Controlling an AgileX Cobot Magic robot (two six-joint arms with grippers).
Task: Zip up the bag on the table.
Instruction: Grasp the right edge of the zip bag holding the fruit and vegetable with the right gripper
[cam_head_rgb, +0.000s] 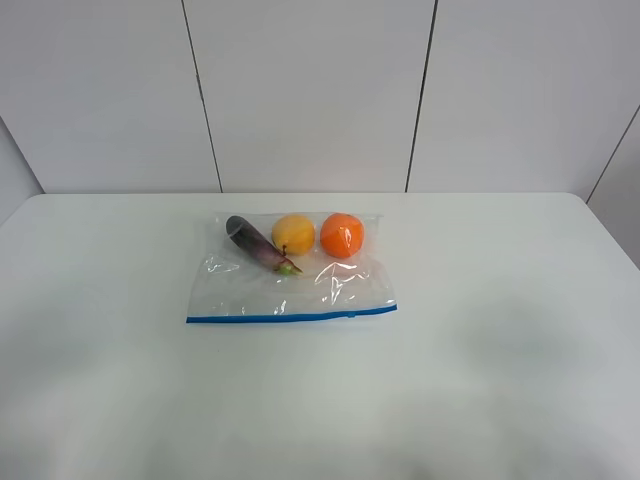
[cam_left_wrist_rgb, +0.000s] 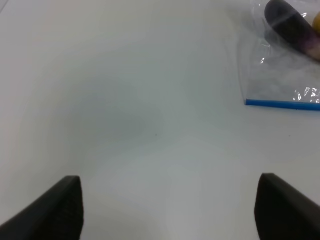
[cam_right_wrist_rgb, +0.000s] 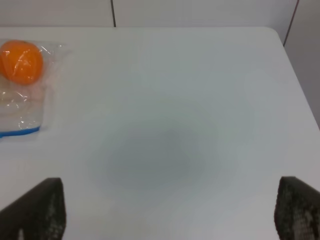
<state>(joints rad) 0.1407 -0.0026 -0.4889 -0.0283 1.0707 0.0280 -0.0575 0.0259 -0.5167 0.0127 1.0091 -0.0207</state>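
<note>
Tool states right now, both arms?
Left tool: open, empty, apart from the clear blue-zippered plastic bag on the plain white table.
Right tool: open, empty, also apart from it.

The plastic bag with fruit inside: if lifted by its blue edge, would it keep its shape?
It would probably sag: the bag is thin, crinkled film lying flat. The eggplant, yellow fruit and orange sit bunched at its far end, so weight likely hangs there, and the round ones may roll inside.

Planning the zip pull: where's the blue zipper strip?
Exterior high view: the blue zipper strip runs along the bag's near edge, slightly left of centre, opposite the orange.
</note>
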